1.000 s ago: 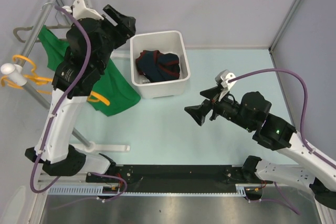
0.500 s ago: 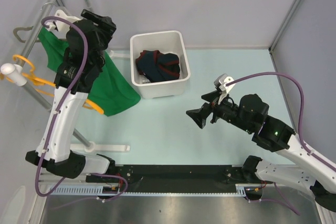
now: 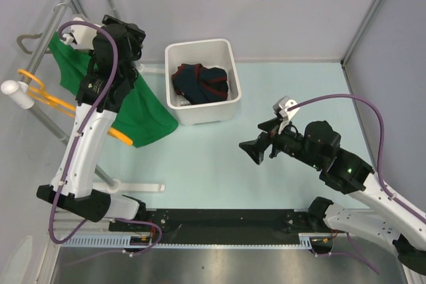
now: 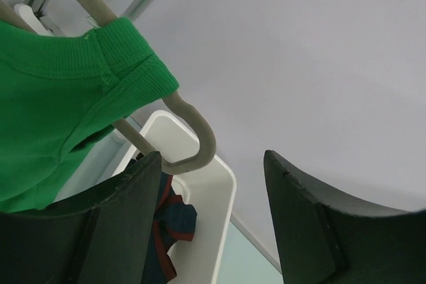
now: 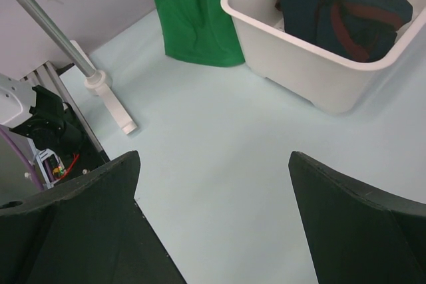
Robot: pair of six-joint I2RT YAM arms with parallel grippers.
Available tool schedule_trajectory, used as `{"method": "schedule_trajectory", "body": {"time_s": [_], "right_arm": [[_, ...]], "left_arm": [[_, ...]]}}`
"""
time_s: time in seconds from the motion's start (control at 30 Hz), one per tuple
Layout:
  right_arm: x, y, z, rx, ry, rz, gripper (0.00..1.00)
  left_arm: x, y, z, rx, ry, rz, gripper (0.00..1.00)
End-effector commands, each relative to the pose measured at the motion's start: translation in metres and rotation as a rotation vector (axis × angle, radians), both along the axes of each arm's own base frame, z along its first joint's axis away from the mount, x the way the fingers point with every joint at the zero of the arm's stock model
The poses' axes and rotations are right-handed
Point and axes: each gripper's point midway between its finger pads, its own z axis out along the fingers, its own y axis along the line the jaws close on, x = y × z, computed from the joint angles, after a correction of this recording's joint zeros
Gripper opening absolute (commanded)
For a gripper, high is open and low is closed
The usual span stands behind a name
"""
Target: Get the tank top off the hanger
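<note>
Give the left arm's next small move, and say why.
Probably ease the left end effector up toward the strap of the tank top and close on it. The strap sits looped over the curved end of the hanger, the jaws stand open with nothing held, and the strap lies just up and left of them in the wrist view.

Two hangers: one grey-beige hanger [image 4: 200, 134] and one orange hanger [image 3: 121, 136]. One green tank top [image 3: 150, 111]. One white bin [image 3: 200, 114], and in it one dark navy garment [image 3: 201, 83] with red stripes. One clothes rack [image 5: 46, 28]. Two robot arms, the left arm [image 3: 83, 144] and the right arm [image 3: 346, 167]. Two purple cables [image 3: 346, 98], one along each arm. One pale green table [image 3: 266, 98]
</note>
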Motion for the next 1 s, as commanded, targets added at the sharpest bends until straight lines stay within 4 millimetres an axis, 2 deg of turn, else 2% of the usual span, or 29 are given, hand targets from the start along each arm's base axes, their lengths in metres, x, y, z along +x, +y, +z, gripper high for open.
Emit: {"method": "schedule_trajectory", "body": {"time_s": [0.0,0.23,0.37,0.57,0.9,0.97], "right_arm": [[-0.001,-0.002,0.016,0.041,-0.037,0.007,1.0],[0.003,-0.01,0.017,0.04,-0.044,-0.02,1.0],[0.003,-0.011,0.016,0.038,-0.038,-0.022,1.0],[0.004,-0.017,0.018,0.041,-0.042,-0.046,1.0],[0.004,-0.023,0.02,0.044,-0.047,-0.06,1.0],[0.004,-0.023,0.021,0.047,-0.048,-0.061,1.0]], "left_arm": [[0.01,0.011,-0.004,-0.04,-0.017,0.05,0.67],[0.031,0.012,0.005,-0.02,-0.05,0.059,0.66],[0.047,0.009,0.001,-0.006,-0.034,0.066,0.66],[0.053,0.013,0.003,0.002,-0.045,0.1,0.64],[0.055,0.023,0.005,0.027,-0.056,0.138,0.44],[0.055,0.023,0.006,0.028,-0.062,0.137,0.37]]}}
